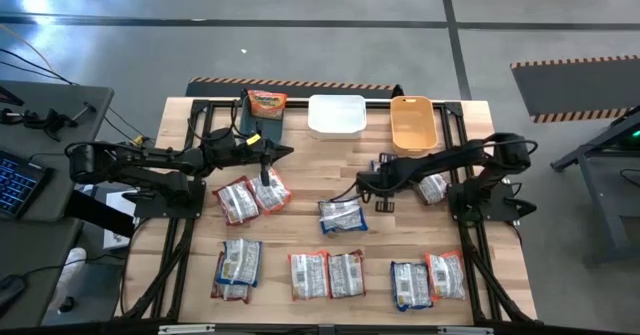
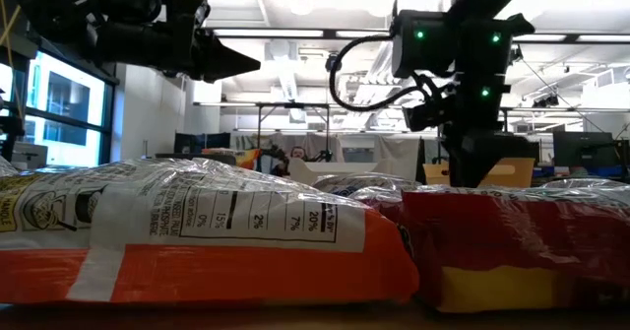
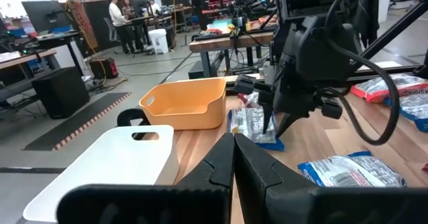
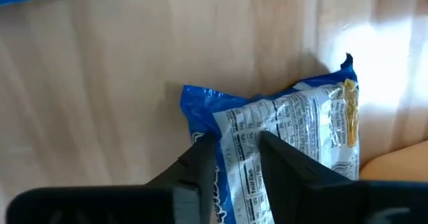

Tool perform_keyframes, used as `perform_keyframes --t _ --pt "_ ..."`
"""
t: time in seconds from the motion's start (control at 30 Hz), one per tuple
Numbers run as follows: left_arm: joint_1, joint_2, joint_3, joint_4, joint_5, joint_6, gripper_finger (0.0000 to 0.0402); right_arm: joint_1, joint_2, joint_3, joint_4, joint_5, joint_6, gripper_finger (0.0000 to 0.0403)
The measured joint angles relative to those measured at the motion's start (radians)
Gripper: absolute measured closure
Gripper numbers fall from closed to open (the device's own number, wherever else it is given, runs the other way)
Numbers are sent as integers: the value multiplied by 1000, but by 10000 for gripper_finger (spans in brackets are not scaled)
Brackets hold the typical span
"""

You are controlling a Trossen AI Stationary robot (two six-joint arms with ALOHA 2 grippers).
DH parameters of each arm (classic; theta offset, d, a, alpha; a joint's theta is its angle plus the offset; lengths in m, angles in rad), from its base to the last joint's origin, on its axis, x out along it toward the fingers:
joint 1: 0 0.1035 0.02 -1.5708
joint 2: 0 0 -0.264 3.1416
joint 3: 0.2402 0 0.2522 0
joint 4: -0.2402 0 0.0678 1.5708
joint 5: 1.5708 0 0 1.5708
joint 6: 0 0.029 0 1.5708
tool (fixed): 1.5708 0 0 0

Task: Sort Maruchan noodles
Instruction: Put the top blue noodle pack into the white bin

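Several Maruchan noodle packets lie flat on the wooden table [image 1: 300, 175], silvery backs up. One blue packet [image 4: 294, 137] lies next to the orange bin [image 1: 412, 123]; its far end shows in the high view [image 1: 383, 161]. My right gripper [image 4: 237, 160] points steeply down and is closing on it, as the left wrist view [image 3: 277, 124] also shows. My left gripper [image 1: 285, 153] hovers level and shut above the table, holding nothing, near two packets [image 1: 250, 195]. My right gripper is closing on the blue packet near its end [image 4: 237, 127], the wrapper sitting between the two fingers [image 4: 200, 160]. The fingers come from above, slanting down. The packet's underside rests on the table beside the orange bin.
A teal bin with an orange packet [image 1: 265, 103], a white bin [image 1: 336, 115] and the orange bin line the far edge. Other packets lie at mid-table [image 1: 341, 215], behind my right arm [image 1: 432, 187] and along the near edge [image 1: 326, 273].
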Motion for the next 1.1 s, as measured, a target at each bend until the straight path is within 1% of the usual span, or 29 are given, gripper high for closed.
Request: perform_keyframes --t 0.13,0.23,0.3,0.53,0.63,0.73,0.8,0.9,1.0,1.1 --pt "0 0 0 0 0 0 401 -1 -1 25 -8 4 1 349" --pt "0 0 0 -1 0 0 401 1 -3 66 6 -28 -14 369" --pt "0 0 0 -1 0 0 401 4 -9 100 7 -28 -32 380" --pt "0 0 0 -6 0 -1 401 6 -10 233 47 -1 -91 402" --pt "0 0 0 -9 0 0 401 7 -11 276 36 -9 -95 403" --pt "0 0 0 -9 0 0 401 1 -11 298 -27 -9 -73 403" --pt "0 0 0 -8 0 7 401 -9 -11 312 -82 -20 -4 403" --pt "0 0 0 -8 0 27 401 -24 -11 319 -213 -97 141 400" --pt "0 0 0 -8 0 27 401 2 -12 294 -359 -89 215 378" --pt "0 0 0 -8 0 39 401 48 -12 245 -458 -65 282 336"
